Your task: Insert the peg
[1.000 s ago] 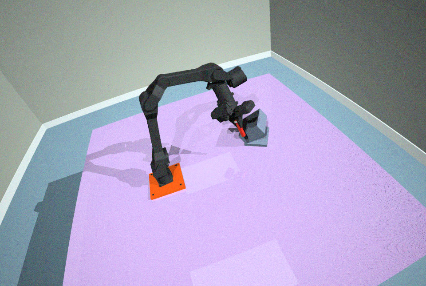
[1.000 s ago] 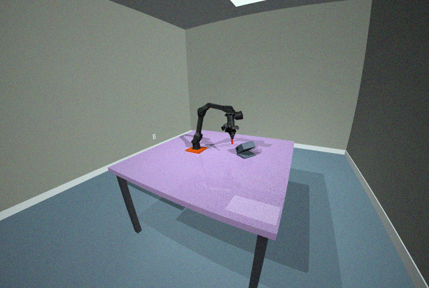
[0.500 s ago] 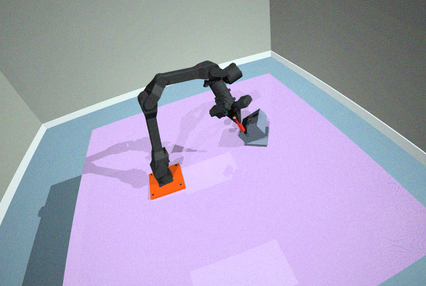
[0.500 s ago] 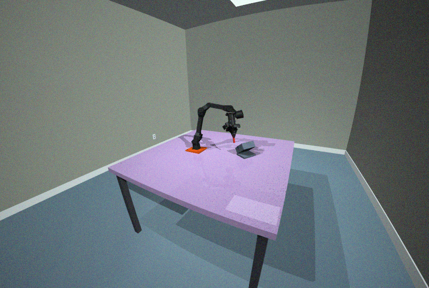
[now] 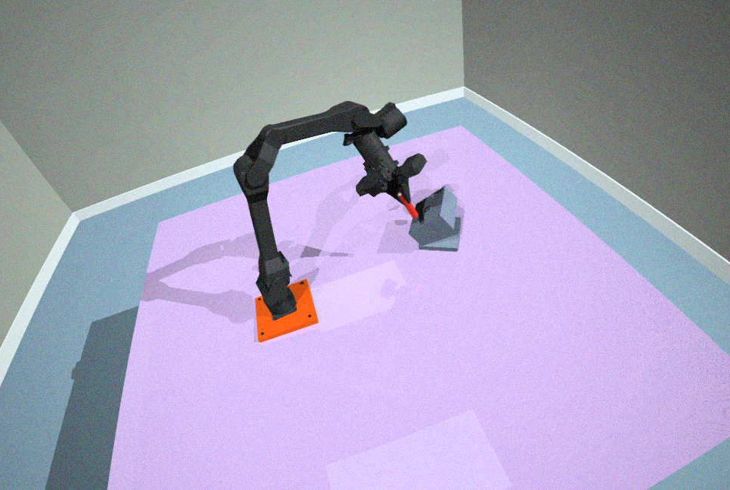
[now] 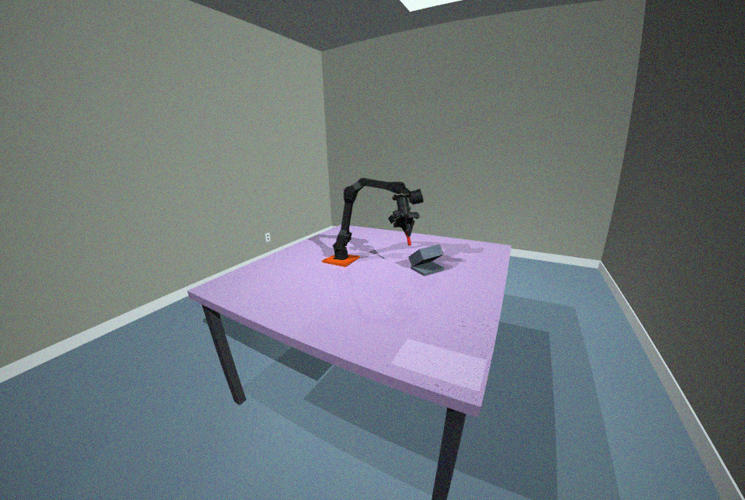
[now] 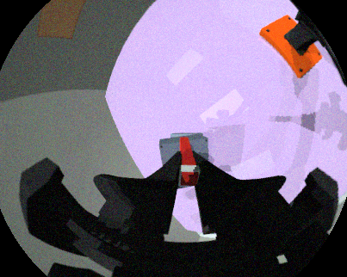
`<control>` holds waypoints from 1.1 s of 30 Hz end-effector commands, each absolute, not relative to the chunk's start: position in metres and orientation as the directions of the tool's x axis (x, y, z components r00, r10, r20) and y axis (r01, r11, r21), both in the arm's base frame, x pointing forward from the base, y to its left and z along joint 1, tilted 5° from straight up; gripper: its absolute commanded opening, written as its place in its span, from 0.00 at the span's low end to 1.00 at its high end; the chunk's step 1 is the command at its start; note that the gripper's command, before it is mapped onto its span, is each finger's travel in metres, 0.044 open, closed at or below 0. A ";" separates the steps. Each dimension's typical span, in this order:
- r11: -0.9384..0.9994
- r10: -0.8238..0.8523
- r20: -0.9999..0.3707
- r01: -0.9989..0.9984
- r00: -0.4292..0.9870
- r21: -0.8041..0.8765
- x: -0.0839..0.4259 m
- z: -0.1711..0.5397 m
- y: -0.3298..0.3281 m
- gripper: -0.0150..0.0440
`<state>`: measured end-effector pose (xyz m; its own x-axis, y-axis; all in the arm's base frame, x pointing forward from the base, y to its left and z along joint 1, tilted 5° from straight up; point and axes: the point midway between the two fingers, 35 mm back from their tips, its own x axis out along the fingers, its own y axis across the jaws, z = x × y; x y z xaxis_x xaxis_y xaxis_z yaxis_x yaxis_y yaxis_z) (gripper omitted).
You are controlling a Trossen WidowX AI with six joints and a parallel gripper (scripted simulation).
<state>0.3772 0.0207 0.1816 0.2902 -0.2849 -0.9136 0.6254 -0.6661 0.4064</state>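
The red peg (image 5: 411, 208) (image 6: 409, 241) (image 7: 185, 146) has a pale band near its top end. My gripper (image 5: 403, 196) (image 6: 408, 235) (image 7: 186, 155) is shut on the peg and holds it in the air, tilted, with its lower end pointing down toward the panel side. The grey-blue sloped panel block (image 5: 435, 224) (image 6: 426, 255) (image 7: 169, 148) stands on its base plate. In the wrist view the peg's lower end overlaps the panel face. In the exterior view the peg's lower end shows above and to the left of the block. The hole cannot be made out; the peg and fingers cover part of the face.
The orange base plate (image 5: 305, 314) (image 6: 330, 261) (image 7: 273, 32) carries the arm on the lilac table (image 5: 493, 346) (image 6: 303, 300) (image 7: 144, 86). Arm shadows and pale light patches fall on the table. Walls stand beyond it.
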 end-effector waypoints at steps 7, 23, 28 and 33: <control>-0.637 -0.294 -0.896 0.631 0.332 0.443 0.379 0.188 0.037 0.25; -0.593 -0.299 -0.870 0.638 0.392 0.491 0.380 0.196 0.062 0.25; -0.579 -0.299 -0.861 0.639 0.411 0.506 0.380 0.199 0.070 0.25; -0.566 -0.298 -0.852 0.639 0.430 0.520 0.380 0.202 0.078 0.25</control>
